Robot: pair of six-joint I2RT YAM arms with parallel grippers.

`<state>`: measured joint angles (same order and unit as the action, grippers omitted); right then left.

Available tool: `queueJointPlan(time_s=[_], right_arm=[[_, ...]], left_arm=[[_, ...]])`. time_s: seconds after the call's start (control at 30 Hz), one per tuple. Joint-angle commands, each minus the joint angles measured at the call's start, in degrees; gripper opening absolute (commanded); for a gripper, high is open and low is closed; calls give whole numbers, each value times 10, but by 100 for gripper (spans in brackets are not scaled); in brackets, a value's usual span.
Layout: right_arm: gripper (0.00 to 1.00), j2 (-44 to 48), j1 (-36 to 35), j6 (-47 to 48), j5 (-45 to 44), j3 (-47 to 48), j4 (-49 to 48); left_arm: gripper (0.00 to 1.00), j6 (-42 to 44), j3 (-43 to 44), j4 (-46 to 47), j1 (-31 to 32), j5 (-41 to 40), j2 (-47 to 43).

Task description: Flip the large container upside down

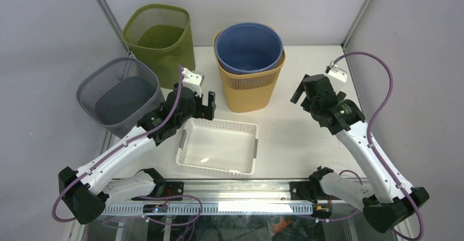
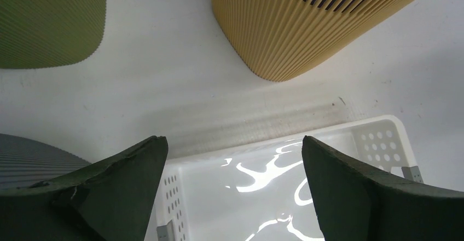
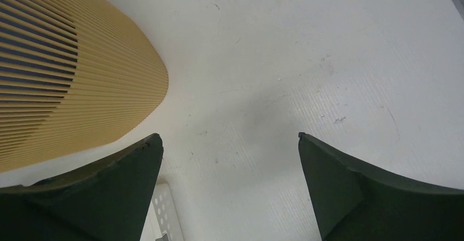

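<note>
A: Entry one. Which is the large container, and where is it?

B: The task does not say. My guess is the yellow bin, mouth up at the middle of the far edge of the surface (image 1: pixel 306 137), with a blue bin nested inside. The left jaws are to the left of it.

A: Other vessels?

B: White, perforated basket near the middle of the near edge. Green bin (image 1: pixel 161 35) at the far-left corner. Grey bin (image 1: pixel 117 90) at the left edge. All are upright, with their mouths up.

A: Left jaws?

B: Spread wide and holding nothing. They hover above the basket's far-left corner, and the left wrist view shows its far rim between them. They seem clear of it, but I cannot be sure.

A: Right jaws?

B: Also spread and empty, over bare surface between the yellow bin and the right edge, well apart from the basket.

A: Progress?

B: Nothing is turned over yet. No vessel is gripped, lifted or tipped, so I judge this to be the approach only. Left to do: close on a rim, raise it, roll it over and set it mouth down.

A: Risk?

B: The yellow bin's wall is thin and tall, so a one-sided pinch may let it swing.
</note>
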<state>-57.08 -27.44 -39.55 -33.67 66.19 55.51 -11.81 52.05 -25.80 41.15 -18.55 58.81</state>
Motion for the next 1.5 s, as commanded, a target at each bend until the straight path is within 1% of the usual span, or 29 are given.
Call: queueJointPlan(time_s=[0.0,0.23,0.33,0.4,0.47,0.53,0.67,0.87,0.9,0.97,1.07,1.1,1.23,1.47], right_arm=[[100,-1,3,-16,-4,-5,-25],[99,-3,3,-15,20,-23,-35],[100,-11,2,-20,-2,-13,-22],[99,-19,2,-15,-17,10,-9],[99,-28,2,8,-19,48,-9],[99,-45,3,32,-11,107,-9],[99,-119,3,42,29,269,39],[88,-259,2,1,123,499,128],[85,-273,2,-4,132,517,131],[74,-296,2,-10,145,544,127],[57,-322,2,-17,162,565,122],[54,-328,1,-20,166,567,119],[47,-346,2,-22,170,567,113],[46,-356,0,-28,153,541,107]], left_arm=[[99,-23,23,11,-6,29,4],[99,-31,28,18,-6,54,4],[99,-34,33,18,-6,54,8],[99,-38,35,16,-6,52,10],[99,-45,36,13,-7,59,10],[99,-54,33,14,-6,64,9],[99,-63,30,17,-6,69,12],[99,-70,27,17,-6,60,3],[99,-71,25,17,-7,56,1],[99,-73,20,16,-7,50,-4],[99,-77,16,10,-6,49,-6],[99,-77,15,8,-6,50,-7],[99,-78,13,5,-6,50,-10],[99,-74,13,2,-7,49,-7]])
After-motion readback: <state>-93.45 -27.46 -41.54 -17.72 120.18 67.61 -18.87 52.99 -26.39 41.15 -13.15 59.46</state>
